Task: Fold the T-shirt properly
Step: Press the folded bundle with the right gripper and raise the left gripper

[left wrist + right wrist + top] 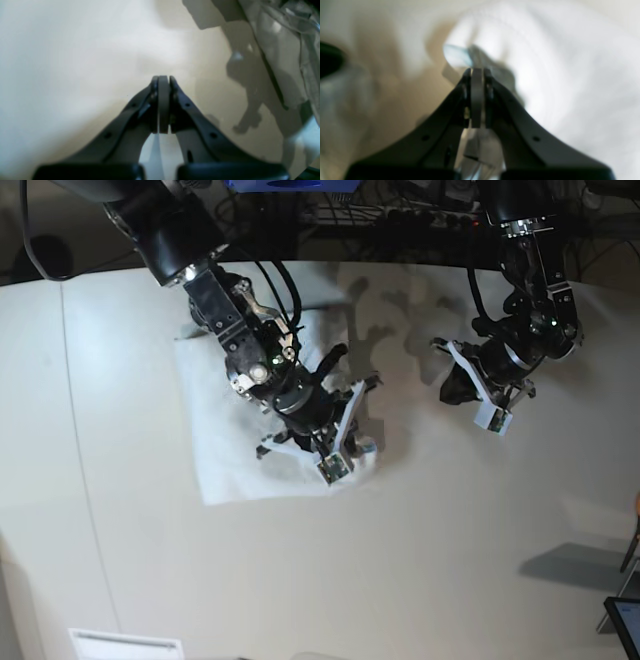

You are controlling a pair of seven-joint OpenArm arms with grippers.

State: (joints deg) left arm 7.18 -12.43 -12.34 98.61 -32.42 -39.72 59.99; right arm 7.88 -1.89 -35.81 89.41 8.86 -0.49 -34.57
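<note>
In the left wrist view, the left gripper [163, 80] had its dark jaws pressed flat together with nothing between them, poised over the smooth off-white surface [75, 62]. A crumpled edge of the plain white, wrinkled cotton T-shirt [282, 57] showed at the far right, well apart from the jaws, with dark shadows of the arm lying on the surface beside it.

In the right wrist view, the right gripper [477, 72] likewise had its jaws closed against each other. The picture was blurred. White cloth of the T-shirt [557, 75] filled the right side and reached behind the jaw tips, and a small pale fold stood just past the tips; whether the jaws pinched any cloth could not be told from this view. Bare surface showed in tan tones on the left.

In the base view, the T-shirt [225, 445] lay spread left of centre on the surface [450, 560], flat on its left part and bunched on its right. The right gripper [335, 460] was raised over that bunched right edge. The left gripper [490, 405] hung on the right of the scene, well apart from the shirt, above bare surface.
</note>
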